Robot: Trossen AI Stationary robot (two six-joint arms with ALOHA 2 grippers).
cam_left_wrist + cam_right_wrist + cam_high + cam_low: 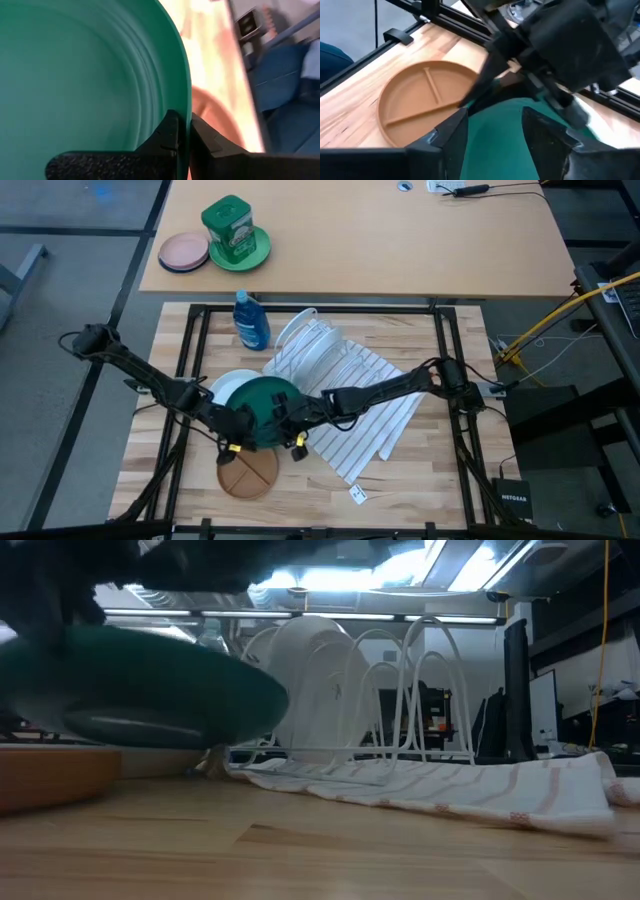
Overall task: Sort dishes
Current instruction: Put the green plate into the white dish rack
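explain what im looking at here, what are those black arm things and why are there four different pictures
Those are two robot arms at a wooden table, each ending in a two-finger gripper. One camera looks down from above, one sits at table height, and one rides on each wrist.

The left gripper is shut on the rim of a dark green plate, seen lifted off the table in the low view. The right gripper is open, its fingers above the same plate.

Also on the table: a tan divided plate, a white plate, a wire dish rack on a striped towel, and a blue bottle.
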